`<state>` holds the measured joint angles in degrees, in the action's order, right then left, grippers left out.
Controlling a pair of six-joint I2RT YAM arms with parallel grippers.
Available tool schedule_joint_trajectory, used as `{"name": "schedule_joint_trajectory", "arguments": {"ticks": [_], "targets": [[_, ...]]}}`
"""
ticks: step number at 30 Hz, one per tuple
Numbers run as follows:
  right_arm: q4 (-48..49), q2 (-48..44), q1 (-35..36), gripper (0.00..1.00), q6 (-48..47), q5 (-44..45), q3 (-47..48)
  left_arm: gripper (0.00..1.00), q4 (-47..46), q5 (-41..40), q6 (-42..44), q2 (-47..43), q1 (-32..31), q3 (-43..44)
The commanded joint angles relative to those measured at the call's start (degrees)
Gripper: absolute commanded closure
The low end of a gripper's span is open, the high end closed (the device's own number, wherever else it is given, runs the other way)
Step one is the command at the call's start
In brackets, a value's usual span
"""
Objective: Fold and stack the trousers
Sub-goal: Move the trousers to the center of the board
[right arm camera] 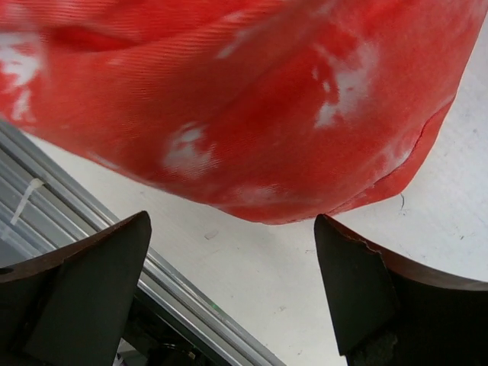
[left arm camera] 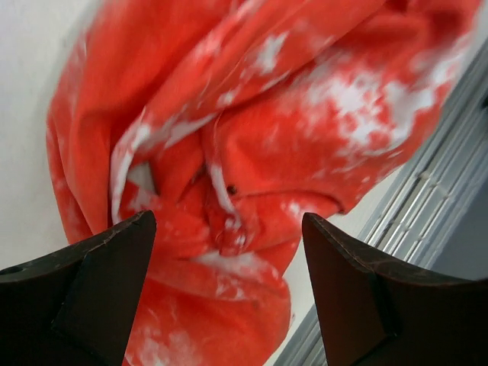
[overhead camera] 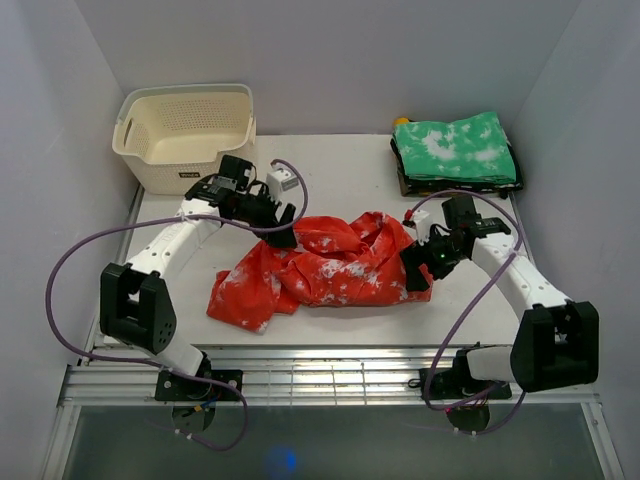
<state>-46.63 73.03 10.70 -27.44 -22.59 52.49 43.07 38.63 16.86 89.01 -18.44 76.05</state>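
Here, trousers [overhead camera: 330,268] lie crumpled; basket [overhead camera: 185,130] label [overhead camera: 190,176] unreadable.

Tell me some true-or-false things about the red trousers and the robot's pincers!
1. The red trousers lie crumpled on the table. True.
2. The folded green clothes are inside the basket. False: they sit at the table's far right corner, and the basket is at the far left.
3. The left pincer is open above the red trousers. True.
4. The right pincer is squeezing the red trousers. False: it is open at their edge, holding nothing.
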Motion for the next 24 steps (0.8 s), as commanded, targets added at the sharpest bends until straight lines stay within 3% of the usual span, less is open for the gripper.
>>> {"name": "schedule_joint_trajectory", "arguments": {"ticks": [1,8,12,13,15,17,24], "targets": [[-0.1,3.8,0.5,0.07,2.3,8.2,1.9,0.12,3.6,-9.8,6.3,-0.7,1.0,-4.2],[2.7,12.2,0.3,0.07,5.5,15.4,-0.2,0.12,2.8,-18.2,7.6,4.7,2.2,-8.3],[3.7,18.7,0.4,0.51,4.8,15.3,1.2,0.22,1.9,-19.8,7.1,5.0,2.4,-11.4],[3.7,19.1,0.3,0.71,3.6,16.1,2.2,0.31,1.8,-21.0,7.7,4.2,2.4,-12.2],[3.9,18.4,0.0,0.89,1.9,20.2,3.1,0.45,2.1,-22.1,9.0,3.2,3.1,-12.3],[3.9,17.1,-1.6,0.92,-1.7,22.3,5.1,0.64,3.0,-22.4,12.0,1.6,4.8,-11.2],[4.9,11.7,-9.6,0.92,-15.4,30.0,15.2,0.99,9.0,-19.4,27.6,-10.3,6.5,-10.2]]}}
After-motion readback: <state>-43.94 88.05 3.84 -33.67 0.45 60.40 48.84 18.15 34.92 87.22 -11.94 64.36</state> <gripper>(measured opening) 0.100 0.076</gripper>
